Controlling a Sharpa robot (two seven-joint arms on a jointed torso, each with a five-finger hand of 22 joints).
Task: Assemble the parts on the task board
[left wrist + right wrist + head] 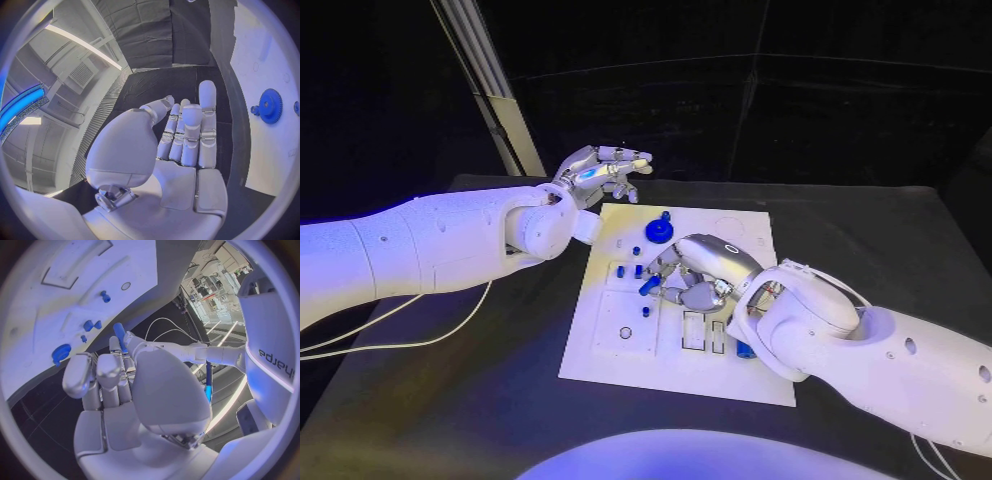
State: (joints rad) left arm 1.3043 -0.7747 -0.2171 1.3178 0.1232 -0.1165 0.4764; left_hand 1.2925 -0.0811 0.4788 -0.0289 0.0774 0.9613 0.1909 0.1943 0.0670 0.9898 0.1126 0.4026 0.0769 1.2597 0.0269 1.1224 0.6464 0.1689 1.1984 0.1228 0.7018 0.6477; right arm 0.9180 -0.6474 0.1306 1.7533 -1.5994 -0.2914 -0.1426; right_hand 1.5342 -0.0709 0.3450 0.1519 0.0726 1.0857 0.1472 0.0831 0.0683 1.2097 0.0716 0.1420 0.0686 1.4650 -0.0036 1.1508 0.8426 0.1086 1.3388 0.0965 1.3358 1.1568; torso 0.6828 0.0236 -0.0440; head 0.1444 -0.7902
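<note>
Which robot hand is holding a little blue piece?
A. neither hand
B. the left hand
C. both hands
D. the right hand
D: the silver right hand over the flat white task board pinches a small blue rod-shaped part in its fingers, while the silver left hand hangs beyond the board's far corner with straight fingers and nothing in it.

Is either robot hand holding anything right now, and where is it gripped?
The right hand pinches a blue part by its lower end, above the board. The left hand holds nothing.

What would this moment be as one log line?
left hand: open, off white task board | right hand: holding small blue peg over board
</note>
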